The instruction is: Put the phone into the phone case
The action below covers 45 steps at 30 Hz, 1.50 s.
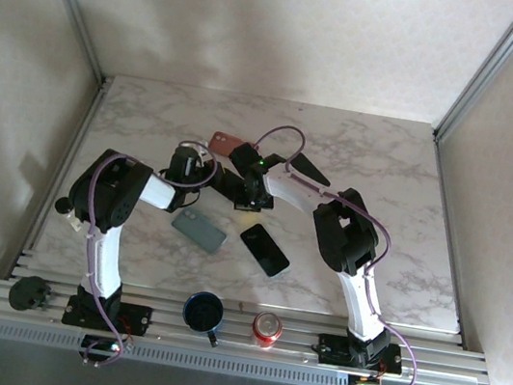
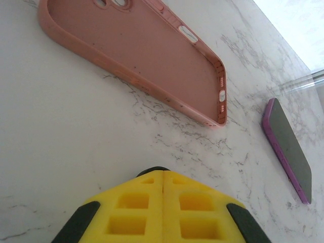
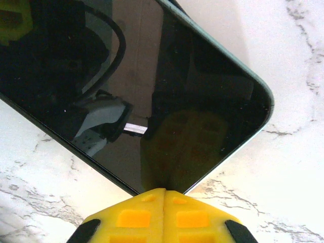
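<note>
Plainly shut and empty, the right hand (image 3: 164,192) is hovering at — perhaps touching — the near corner of the phone (image 3: 152,76), its length running diagonally away; the pink case (image 2: 147,50) is lying before the left hand (image 2: 163,174), likewise shut.

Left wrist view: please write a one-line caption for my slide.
Shut left gripper before an empty pink phone case on the marble table; a purple-edged phone lies apart.

i see both my arms folded at the elbow and reaching inward toward each other, wrists nearly meeting. my left arm (image 1: 109,199) bends from the left, my right arm (image 1: 348,231) from the right. my left hand (image 2: 163,177) has its yellow jaws pressed flat together. my right hand (image 3: 165,195) is closed the same way.
</note>
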### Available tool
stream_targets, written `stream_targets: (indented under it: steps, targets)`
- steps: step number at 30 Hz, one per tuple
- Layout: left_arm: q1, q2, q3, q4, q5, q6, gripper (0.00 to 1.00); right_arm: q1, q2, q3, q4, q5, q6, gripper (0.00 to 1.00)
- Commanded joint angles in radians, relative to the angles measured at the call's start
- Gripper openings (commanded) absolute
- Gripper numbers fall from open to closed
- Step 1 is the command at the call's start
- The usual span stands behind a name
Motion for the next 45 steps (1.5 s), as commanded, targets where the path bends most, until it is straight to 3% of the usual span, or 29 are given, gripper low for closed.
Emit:
stream_targets:
  steps: [1, 12, 35, 45]
  targets:
    - [-0.114, 0.083, -0.045, -0.243, 0.175, -0.046, 0.00, 0.070, 0.472, -0.168, 0.079, -0.282, -0.009, 0.00]
    - [-0.115, 0.090, -0.043, -0.251, 0.165, -0.050, 0.00, 0.074, 0.465, -0.170, 0.084, -0.283, -0.015, 0.00]
    - [-0.121, 0.042, 0.000, -0.338, 0.103, -0.005, 0.00, 0.040, 0.036, -0.280, 0.100, -0.235, 0.020, 0.00]
    - [-0.121, -0.001, 0.023, -0.389, 0.073, 0.024, 0.00, 0.005, -0.079, -0.270, 0.094, -0.194, 0.015, 0.17]
